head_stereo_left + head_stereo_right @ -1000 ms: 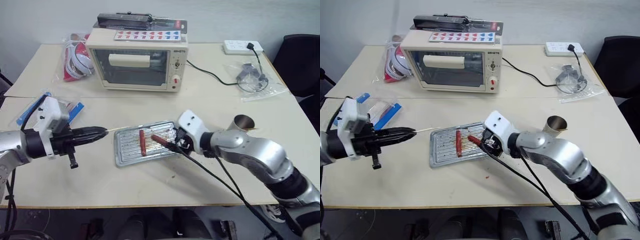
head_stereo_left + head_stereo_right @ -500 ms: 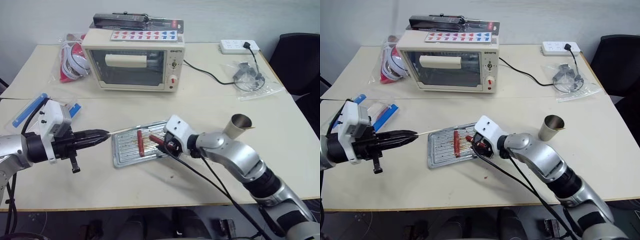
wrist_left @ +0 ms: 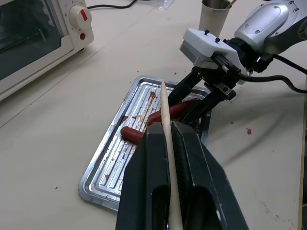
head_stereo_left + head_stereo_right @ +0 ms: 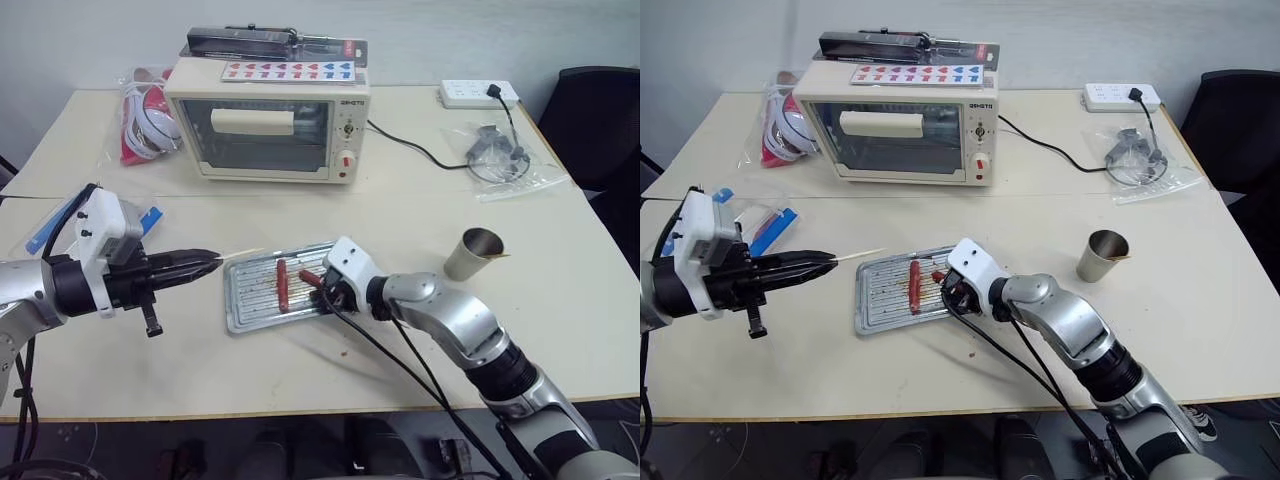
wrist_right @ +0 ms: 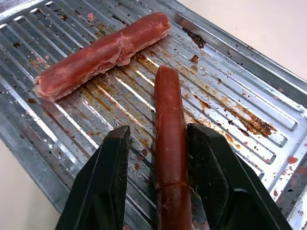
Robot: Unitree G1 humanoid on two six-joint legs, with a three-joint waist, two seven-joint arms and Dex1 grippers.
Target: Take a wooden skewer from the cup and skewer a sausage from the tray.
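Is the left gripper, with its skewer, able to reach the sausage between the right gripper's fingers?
Probably yes. The left gripper holds the skewer pointing at the tray, and nothing lies between its tip and the sausage.

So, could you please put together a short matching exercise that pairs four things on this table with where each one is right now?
Things:
1. thin pale wooden skewer
2. reddish-brown sausage nearer the right gripper
3. small tapered metallic cup
4. white power strip

Places:
A. standing on the bare table, right of the flat ribbed silver tray
B. at the table's far right edge
C. clamped in the left gripper, tip toward the tray
D. lying on the tray between the right gripper's jaws

Pairs: 1-C, 2-D, 3-A, 4-B
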